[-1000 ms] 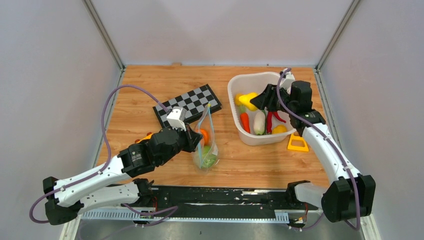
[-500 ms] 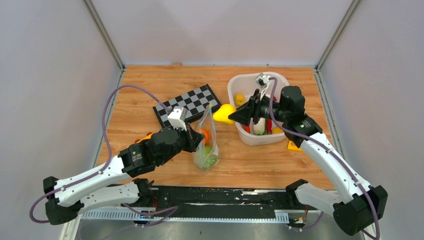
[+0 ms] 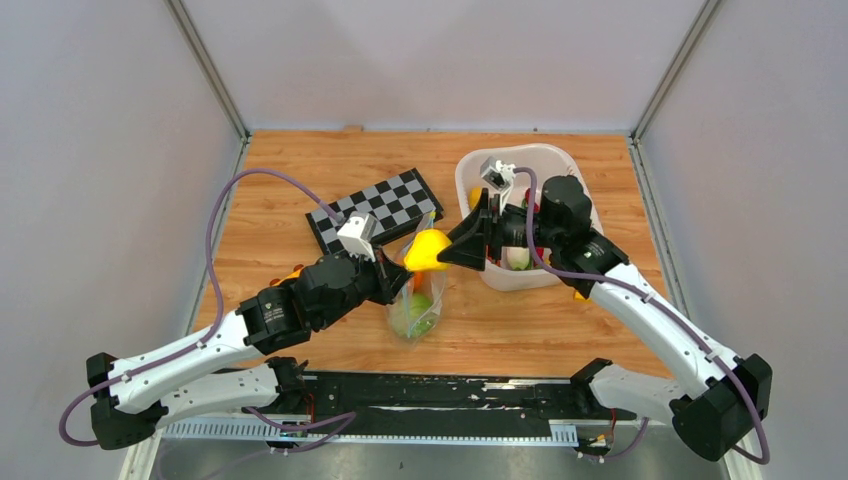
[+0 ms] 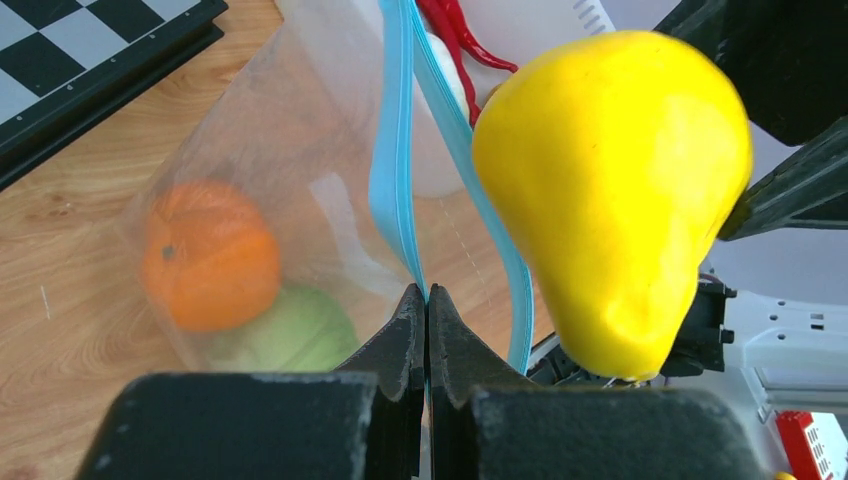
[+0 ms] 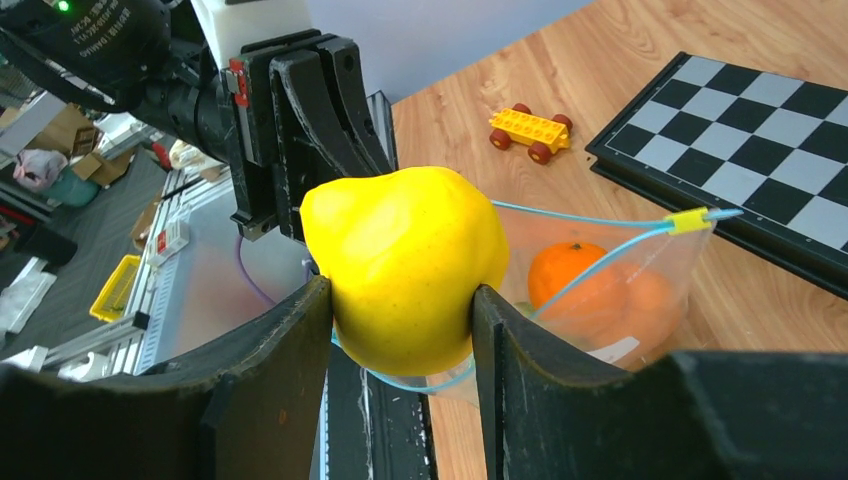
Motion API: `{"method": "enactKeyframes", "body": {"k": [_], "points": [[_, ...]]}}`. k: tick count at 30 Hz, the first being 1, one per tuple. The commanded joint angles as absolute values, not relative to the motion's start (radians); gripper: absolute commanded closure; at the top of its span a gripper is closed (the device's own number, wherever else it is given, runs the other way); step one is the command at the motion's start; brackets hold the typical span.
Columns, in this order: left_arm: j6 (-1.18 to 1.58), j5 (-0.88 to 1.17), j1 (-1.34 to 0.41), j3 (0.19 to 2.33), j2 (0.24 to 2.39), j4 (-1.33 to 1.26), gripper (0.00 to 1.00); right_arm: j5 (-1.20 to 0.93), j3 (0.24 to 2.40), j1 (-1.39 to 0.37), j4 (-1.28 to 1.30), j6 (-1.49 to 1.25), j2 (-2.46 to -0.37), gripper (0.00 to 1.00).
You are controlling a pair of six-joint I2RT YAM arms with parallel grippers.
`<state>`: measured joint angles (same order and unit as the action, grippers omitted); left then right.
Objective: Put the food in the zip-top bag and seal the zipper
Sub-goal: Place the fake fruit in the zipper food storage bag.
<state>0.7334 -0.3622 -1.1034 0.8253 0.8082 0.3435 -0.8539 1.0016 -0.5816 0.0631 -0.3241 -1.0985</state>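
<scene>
Over the open mouth of the zip-top bag (image 3: pixel 413 305), near the middle of the bench (image 3: pixel 300 170), hangs a yellow pear (image 3: pixel 427 250). The right fingers (image 5: pixel 505 350) grasp it around its body, one pressed to each side. The pictures do not settle whether its lower end has passed the rim.

The bag stands upright with its mouth gaping. The left fingers (image 4: pixel 420 330) are clenched tight on the near lip, pinching the teal-blue zipper (image 4: pixel 395 180) between their tips. Only one of the two zipper strips runs into that pinch, and they meet at a small yellow slider (image 5: pixel 688 220) at the far end of the mouth.

At the bottom of the bag lie an orange (image 4: pixel 210 255) and a green cabbage (image 4: pixel 295 335), touching each other.

A white basket (image 3: pixel 470 185) stands just right of the bag, partly hidden by the right arm. A white radish (image 3: pixel 517 258) and a red pepper (image 4: pixel 455 30) show inside it.

A chessboard (image 3: pixel 375 205) lies flat behind and to the left of the bag. A yellow toy car (image 5: pixel 530 132) sits on the wood beyond the left arm, apart from the bag.
</scene>
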Motion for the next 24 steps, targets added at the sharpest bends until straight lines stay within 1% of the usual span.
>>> {"method": "enactKeyframes", "body": {"k": [1,6,11,18,22,24], "points": [[0.718,-0.344,-1.103,0.82,0.795,0.267,1.0,-0.93,1.016,-0.589,0.029,-0.242,-1.131,0.6],[0.721,-0.343,-1.103,0.813,0.781,0.259,1.0,-0.948,1.025,-0.588,0.108,-0.154,-1.159,0.6],[0.724,-0.35,-1.103,0.805,0.768,0.26,1.0,-0.848,1.044,-0.588,0.242,-0.031,-1.146,0.59],[0.723,-0.346,-1.104,0.805,0.774,0.255,1.0,-0.711,1.045,-0.593,0.309,0.031,-1.132,0.55],[0.723,-0.347,-1.103,0.807,0.772,0.258,1.0,-0.656,1.055,-0.604,0.335,0.043,-1.119,0.51],[0.721,-0.347,-1.103,0.808,0.77,0.257,1.0,-0.646,1.055,-0.606,0.336,0.043,-1.115,0.45]]}}
